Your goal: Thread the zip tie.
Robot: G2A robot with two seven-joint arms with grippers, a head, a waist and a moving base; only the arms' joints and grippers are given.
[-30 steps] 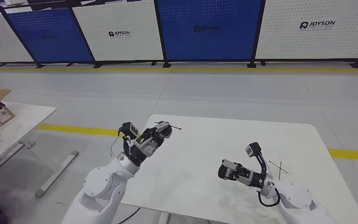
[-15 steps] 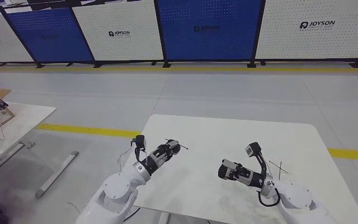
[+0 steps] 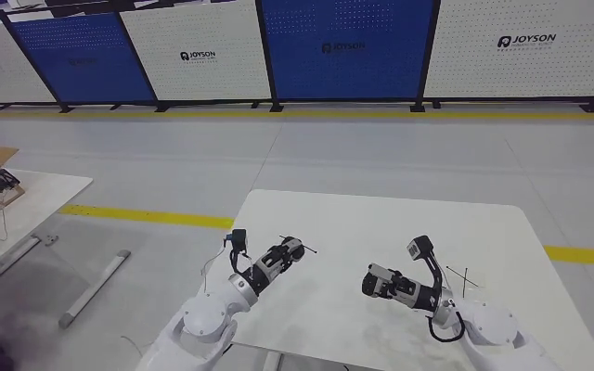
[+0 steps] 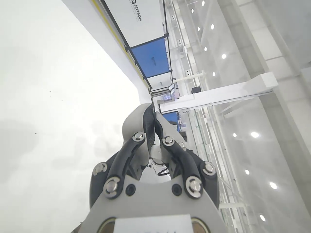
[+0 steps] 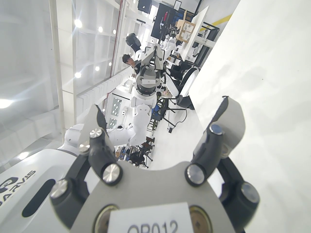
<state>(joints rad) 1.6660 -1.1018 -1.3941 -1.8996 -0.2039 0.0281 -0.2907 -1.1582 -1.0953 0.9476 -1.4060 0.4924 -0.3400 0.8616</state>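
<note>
A thin black zip tie [image 3: 310, 249] is pinched in my left gripper [image 3: 291, 246], both ends sticking out past the fingers above the near left part of the white table [image 3: 390, 218]. The left wrist view has those fingers [image 4: 153, 115] pressed together. My right gripper [image 3: 368, 281] hovers over the near middle of the table, facing the left one across a gap, fingers spread and holding nothing. In the right wrist view its open fingers [image 5: 161, 107] frame the left gripper [image 5: 154, 52] farther off.
Several loose black zip ties [image 3: 462, 276] lie crossed on the table beside the right arm's wrist. A second white table [image 3: 42, 199] stands off to the left. Bare tabletop stretches toward the far edge.
My left arm has carried the zip tie from the table's left edge inward and nearer, toward the right gripper. The right arm has stayed still.
</note>
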